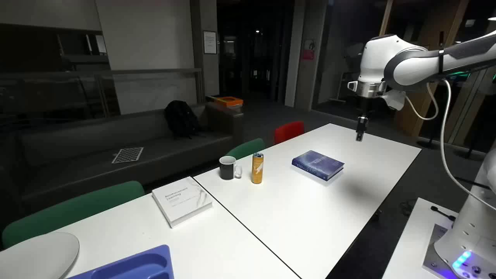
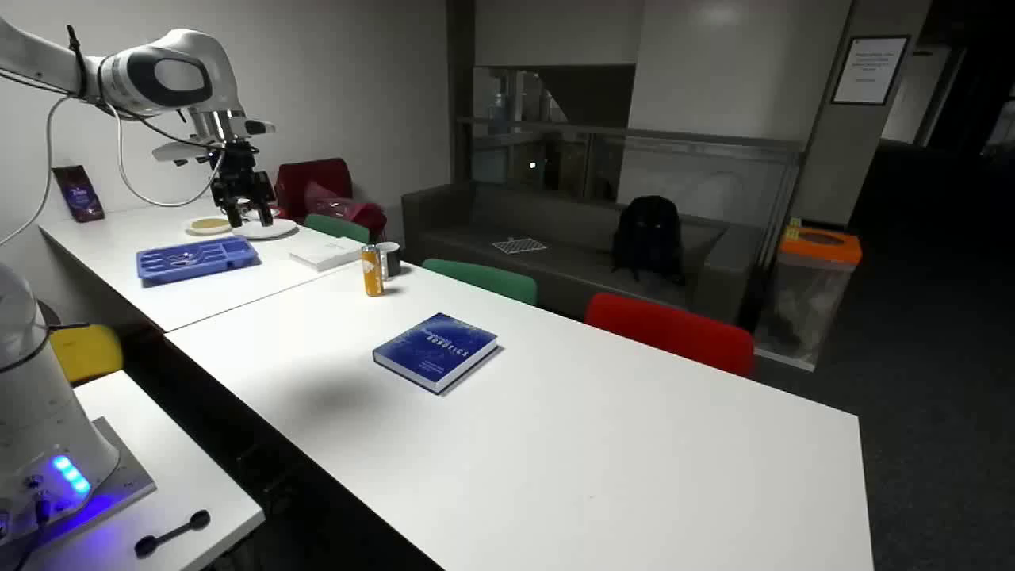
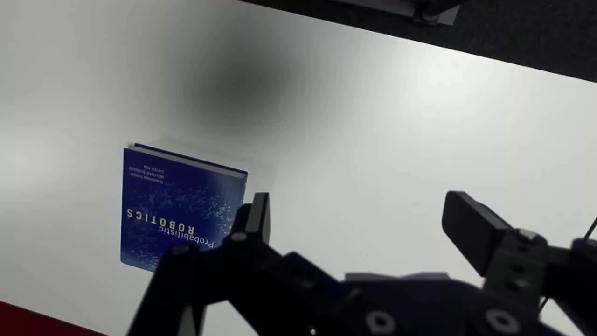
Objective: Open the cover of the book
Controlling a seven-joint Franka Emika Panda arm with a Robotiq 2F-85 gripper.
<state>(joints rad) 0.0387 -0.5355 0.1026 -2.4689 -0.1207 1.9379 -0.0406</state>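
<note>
The book (image 1: 310, 170) lies flat and closed on the white table, with white pages showing along its edges in an exterior view (image 2: 404, 373). Its dark blue cover (image 2: 436, 345) faces up and is shut. In the wrist view the cover (image 3: 175, 200) is at the left, its lettering upside down; the gripper's left finger hides its lower right part. My gripper (image 3: 358, 205) is open, with only table surface seen between its fingers. It hangs well above the table, apart from the book, in both exterior views (image 1: 359, 136) (image 2: 250, 218).
An orange can (image 1: 257, 168) and a dark mug (image 1: 227, 168) stand on the table near the book. A white book (image 1: 182, 199), a blue tray (image 2: 194, 260) and a white plate (image 1: 37, 255) lie farther along. Chairs, one of them red (image 2: 674, 329), line the table's side.
</note>
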